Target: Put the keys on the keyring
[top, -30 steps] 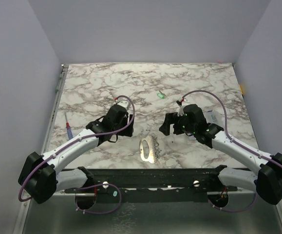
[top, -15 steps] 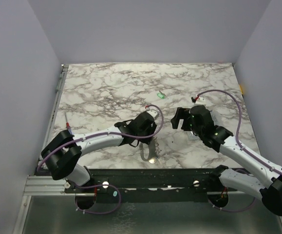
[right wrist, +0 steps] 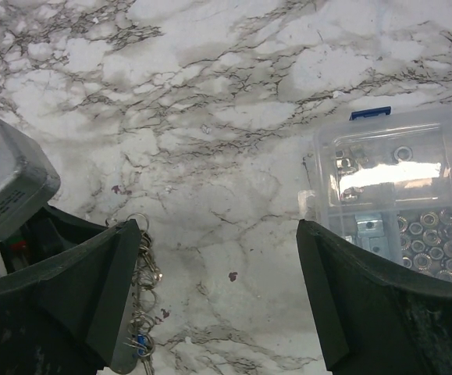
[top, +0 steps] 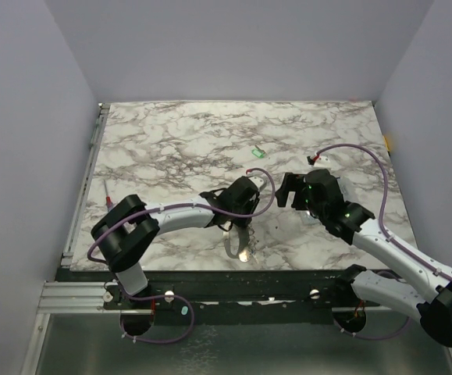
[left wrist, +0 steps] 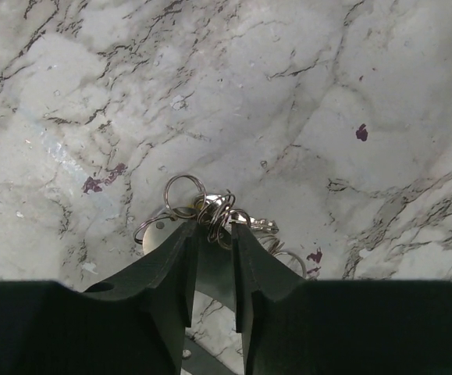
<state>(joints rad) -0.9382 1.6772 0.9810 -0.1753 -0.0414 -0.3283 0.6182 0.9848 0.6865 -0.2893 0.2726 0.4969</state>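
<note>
The keyring (top: 240, 245) is a silvery oval plate with small rings, lying near the table's front edge. My left gripper (top: 238, 226) is down on its far end. In the left wrist view its fingers (left wrist: 180, 248) are closing over the grey plate (left wrist: 215, 269), with the rings (left wrist: 183, 195) bunched at the tips of the left gripper (left wrist: 212, 228). My right gripper (top: 286, 192) hovers wide open just to the right, holding nothing. The right wrist view shows the keyring (right wrist: 144, 301) by the left finger of the right gripper (right wrist: 214, 228), with a blue key (right wrist: 138, 344) on it. A green key (top: 258, 153) lies farther back.
A clear plastic box (right wrist: 393, 191) of small metal nuts sits right of the right gripper. A thin red-and-blue pen (top: 108, 201) lies near the table's left edge. The left arm's wrist housing (right wrist: 7, 181) is close beside the right gripper.
The left arm swung right from mid-table to the keyring and its jaws narrowed onto the plate. The right gripper shifted a little right and back, staying open.
</note>
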